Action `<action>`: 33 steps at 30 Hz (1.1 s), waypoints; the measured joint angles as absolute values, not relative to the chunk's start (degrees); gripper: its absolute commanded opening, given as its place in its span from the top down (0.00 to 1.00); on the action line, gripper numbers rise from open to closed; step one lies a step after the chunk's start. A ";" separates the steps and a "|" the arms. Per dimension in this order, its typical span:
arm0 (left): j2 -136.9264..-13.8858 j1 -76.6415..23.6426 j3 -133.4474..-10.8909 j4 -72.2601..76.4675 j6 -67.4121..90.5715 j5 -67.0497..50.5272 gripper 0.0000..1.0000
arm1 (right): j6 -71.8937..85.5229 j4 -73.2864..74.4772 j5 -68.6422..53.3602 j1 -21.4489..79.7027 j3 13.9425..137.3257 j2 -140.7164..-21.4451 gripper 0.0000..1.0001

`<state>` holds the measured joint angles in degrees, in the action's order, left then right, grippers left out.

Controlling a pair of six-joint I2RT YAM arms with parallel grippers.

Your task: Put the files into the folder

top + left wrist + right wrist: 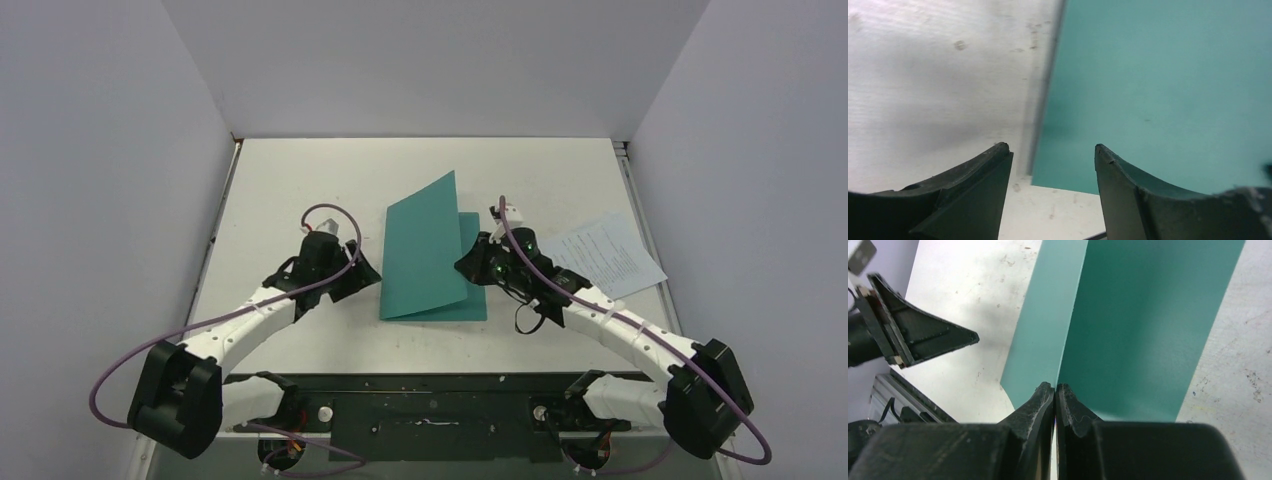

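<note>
The folder (425,255) sits in the middle of the table, a thin teal-green card, half open. Its lower leaf lies flat on the tabletop. The upper leaf is hinged along the 9 o'clock side and lifted at its 3 o'clock edge, so it slants up and shows a strip of the lower leaf beneath. The files (605,255) lie flat at 3 o'clock from the folder, apart from it, near the table's edge. They are white sheets with lines of small dark print, turned askew.
</note>
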<state>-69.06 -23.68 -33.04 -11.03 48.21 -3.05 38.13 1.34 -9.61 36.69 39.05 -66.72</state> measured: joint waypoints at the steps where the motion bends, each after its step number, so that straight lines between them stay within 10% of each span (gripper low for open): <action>1: -68.55 -24.05 -34.74 -12.38 47.70 -3.92 0.37 | 37.43 3.18 -9.43 37.28 40.34 -66.32 0.95; 33: -68.27 -29.32 -61.73 -26.81 44.42 -11.42 0.35 | 30.83 36.60 27.07 74.06 75.70 -80.47 0.95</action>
<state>-68.27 -29.32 -61.73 -26.81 44.42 -11.42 30.83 36.60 27.07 74.06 75.70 -80.47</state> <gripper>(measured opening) 0.682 0.059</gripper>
